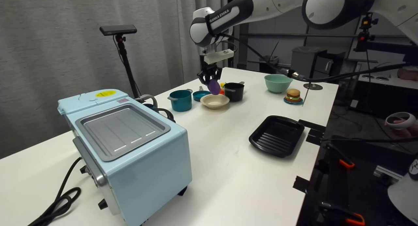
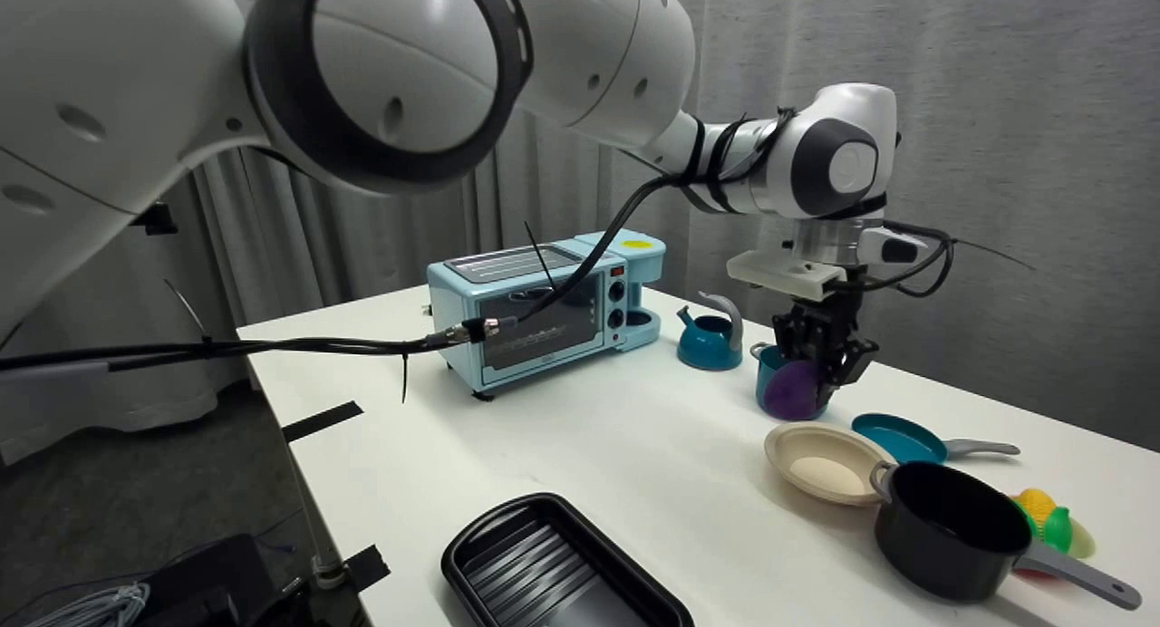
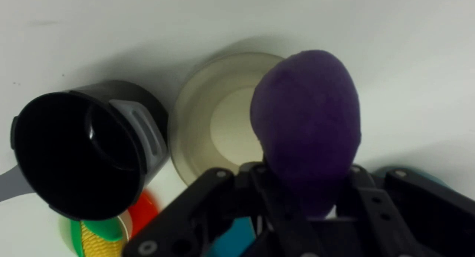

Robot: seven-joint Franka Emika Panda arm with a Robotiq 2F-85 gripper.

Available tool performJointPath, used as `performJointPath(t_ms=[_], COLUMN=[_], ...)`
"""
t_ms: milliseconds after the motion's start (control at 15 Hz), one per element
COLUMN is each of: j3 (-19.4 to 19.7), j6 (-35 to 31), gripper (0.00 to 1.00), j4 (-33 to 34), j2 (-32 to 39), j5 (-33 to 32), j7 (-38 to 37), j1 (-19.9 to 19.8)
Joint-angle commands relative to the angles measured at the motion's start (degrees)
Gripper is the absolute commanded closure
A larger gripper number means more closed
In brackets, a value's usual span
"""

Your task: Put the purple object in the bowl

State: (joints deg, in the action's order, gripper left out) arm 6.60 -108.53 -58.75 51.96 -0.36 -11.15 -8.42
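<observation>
One tabletop (image 1: 225,160), white, forms the work surface. The arm (image 2: 607,29) extends above it. The oven (image 1: 156,180), pale blue, stands on black feet. The tray (image 1: 277,134), black and ribbed, lies near the tabletop edge. The gripper (image 3: 310,171) points downward, its fingers clamped on the purple object (image 3: 306,112) from two sides. The green bowl (image 1: 277,85) stands upright, well apart from the oven. The black pot (image 2: 933,554) stands upright. The cream bowl (image 2: 823,476), shallow, rests upright just beside it; contact between the two cannot be determined. The teal pot (image 1: 181,102) stands on the cream bowl's opposite side. The kettle (image 2: 710,348), also teal, stands between the oven and the teal pot. The pan (image 2: 899,438) lies near the cream bowl. The plate (image 1: 293,103), blue, carries a burger (image 1: 293,94) near the green bowl. The purple object is held in the air, close to the cream bowl, and in the wrist view hides part of it. Whether it is directly above the rim cannot be determined.
</observation>
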Motion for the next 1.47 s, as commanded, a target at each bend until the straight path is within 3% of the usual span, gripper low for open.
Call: performJointPath(t_ms=[0, 467, 533, 933, 1067, 1400], j3=[0.91, 3.16, 3.64, 5.28, 5.74, 5.85], j6=[4.37, 4.12, 3.98, 1.42, 0.05, -4.44], gripper=[0.94, 0.94, 0.55, 0.1, 0.0, 0.0], j4=[11.71, 20.07, 20.61, 17.76, 16.8, 13.81], j2=[8.63, 15.32, 15.74, 12.43, 10.62, 5.29], j5=[-0.21, -2.06, -2.66, -3.22, -3.1, -2.94], j7=[-2.34, -6.31, -7.08, -7.13, -6.66, -6.33], j1=[-0.36, -0.33, -0.15, -0.45, -0.41, 0.02])
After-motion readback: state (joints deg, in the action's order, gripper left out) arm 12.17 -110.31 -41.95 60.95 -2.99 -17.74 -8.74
